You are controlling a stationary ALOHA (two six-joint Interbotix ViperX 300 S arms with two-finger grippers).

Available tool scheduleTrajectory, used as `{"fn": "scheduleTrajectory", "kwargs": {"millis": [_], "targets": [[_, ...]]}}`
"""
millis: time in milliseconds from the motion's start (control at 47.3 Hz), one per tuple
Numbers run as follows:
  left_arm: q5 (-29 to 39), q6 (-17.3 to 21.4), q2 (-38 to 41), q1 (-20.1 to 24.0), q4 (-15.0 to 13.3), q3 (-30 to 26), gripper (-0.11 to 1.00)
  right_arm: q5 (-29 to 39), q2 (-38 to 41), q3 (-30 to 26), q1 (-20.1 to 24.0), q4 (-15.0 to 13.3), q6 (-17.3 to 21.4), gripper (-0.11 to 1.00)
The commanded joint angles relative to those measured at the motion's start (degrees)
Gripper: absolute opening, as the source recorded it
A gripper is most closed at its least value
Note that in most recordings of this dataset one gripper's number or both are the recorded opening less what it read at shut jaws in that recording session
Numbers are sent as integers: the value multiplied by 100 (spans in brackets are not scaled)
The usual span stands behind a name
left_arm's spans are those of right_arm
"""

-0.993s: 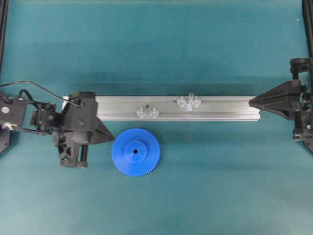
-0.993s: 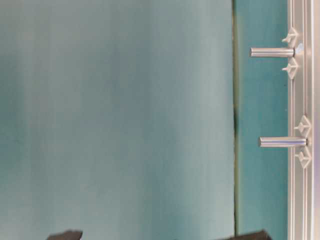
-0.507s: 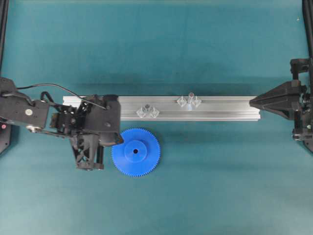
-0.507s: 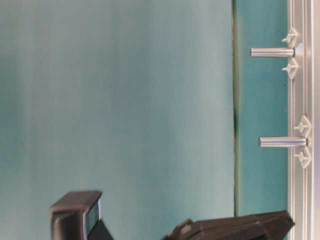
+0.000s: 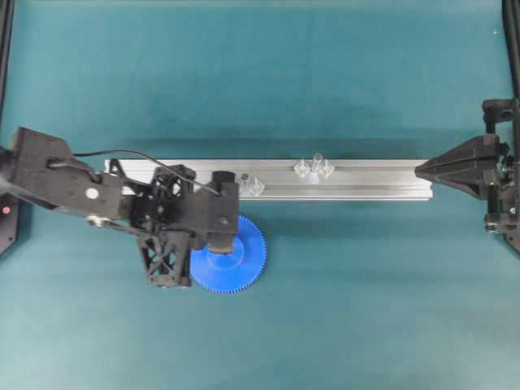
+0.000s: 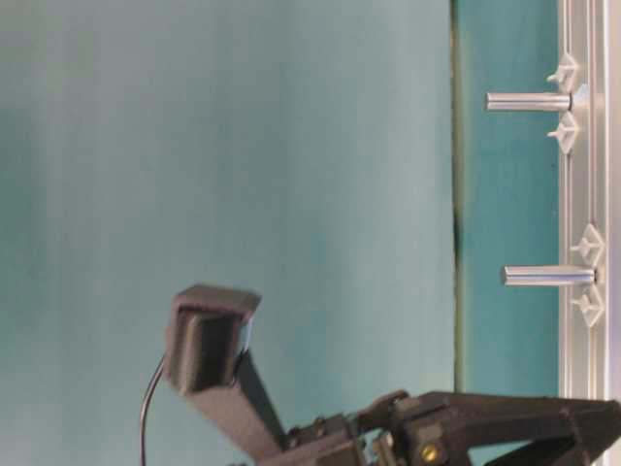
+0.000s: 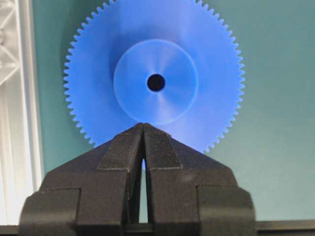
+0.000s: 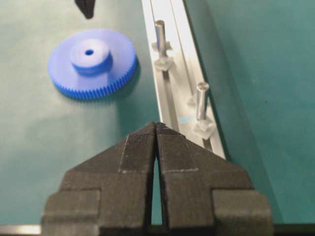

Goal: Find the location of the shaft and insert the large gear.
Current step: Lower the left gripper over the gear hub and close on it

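The large gear [image 5: 244,258] is a bright blue toothed disc lying flat on the teal mat, just in front of the aluminium rail [image 5: 366,183]. My left arm [image 5: 175,219] covers the gear's left part. My left gripper [image 7: 143,127] is shut and empty, its tips over the near edge of the gear's raised hub [image 7: 156,82]. The shaft [image 5: 317,160] stands upright on the rail between two clear mounts, right of the gear; it is the nearer pin [image 8: 201,101] in the right wrist view. My right gripper [image 5: 417,169] is shut and empty at the rail's right end.
A second silver pin [image 5: 243,176] stands on the rail beside my left arm, the farther pin [image 8: 159,32] in the right wrist view. A black cable [image 5: 122,154] loops over the left arm. Black frame posts [image 5: 6,49] line both side edges of the mat.
My left arm has swung right from beside the rail's left end to over the gear's left part, still shut. The gear, rail and right arm have not moved.
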Motion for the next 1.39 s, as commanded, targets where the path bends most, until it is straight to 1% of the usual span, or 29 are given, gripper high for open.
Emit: {"fn": "scheduleTrajectory", "kwargs": {"millis": [0,254,528,718,1289,1373], "targets": [[53,18,35,-53,9,-281,1,-35,18,-53,-26,9,62,1],[255,44,422,-97,9,-650,1,-35,18,9,-35,9,105,1],[492,237,747,-211,9,-976,1,-53,9,44,-44,9,123,1],[633,237,782,-211,53,-1011,1,-53,-26,44,-44,9,123,1],[589,255,747,-202,53,-1081,1,-35,-158,70,-44,0,132,1],[589,255,738,-185,53,-1081,4,-26,-158,79,-44,9,132,1]]}}
